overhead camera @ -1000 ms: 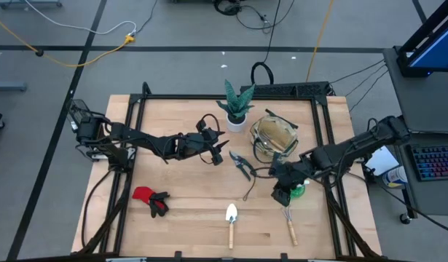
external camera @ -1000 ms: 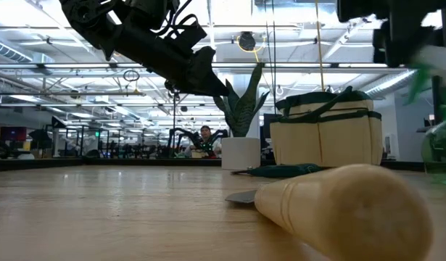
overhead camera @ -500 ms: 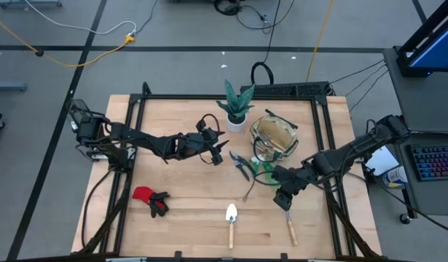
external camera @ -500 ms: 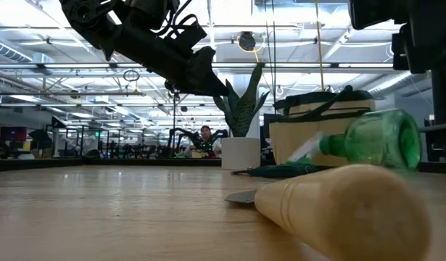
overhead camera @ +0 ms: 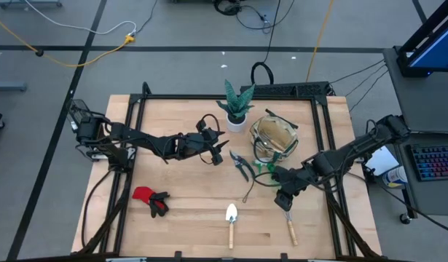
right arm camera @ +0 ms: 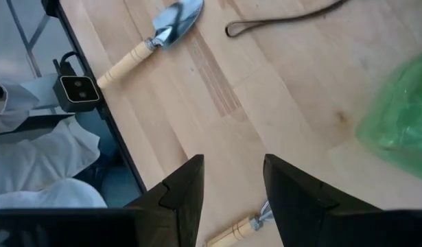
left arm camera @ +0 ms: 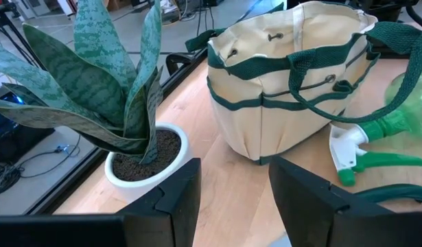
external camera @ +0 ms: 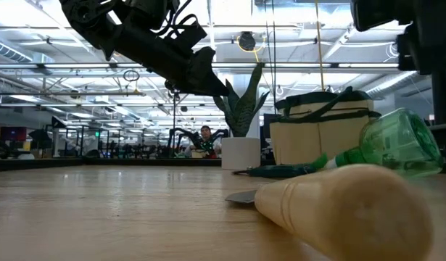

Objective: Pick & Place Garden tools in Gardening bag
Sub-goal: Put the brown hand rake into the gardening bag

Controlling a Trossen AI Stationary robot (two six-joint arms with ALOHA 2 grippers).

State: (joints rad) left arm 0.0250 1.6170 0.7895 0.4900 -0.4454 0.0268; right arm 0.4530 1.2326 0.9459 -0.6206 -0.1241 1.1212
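Your right gripper (overhead camera: pixel 276 177) hung with fingers apart; the translucent green plastic spray bottle (external camera: pixel 393 145) lay on its side just left of it, touching the round beige fabric gardening bag (overhead camera: pixel 274 136). Your left gripper (overhead camera: pixel 218 151) waited parted near the plant.

A: What carries it all?

B: A pale wooden tabletop (overhead camera: pixel 187 211) in a dark frame, filling the middle of the high view.

A: And what lies on it?

B: The potted plant (overhead camera: pixel 237 109) at upper centre, the bag (overhead camera: pixel 275 137) just right of it. Below the bag the spray bottle (overhead camera: pixel 266 167) lies on its side, close to the bag. The shears (overhead camera: pixel 240 164) lie left of the bottle, a dark strap (overhead camera: pixel 250 188) below them.

A: Lower down?

B: The gloves (overhead camera: pixel 151 199) at lower left, a trowel (overhead camera: pixel 231 223) at bottom centre, another wooden-handled tool (overhead camera: pixel 290 226) to its right.
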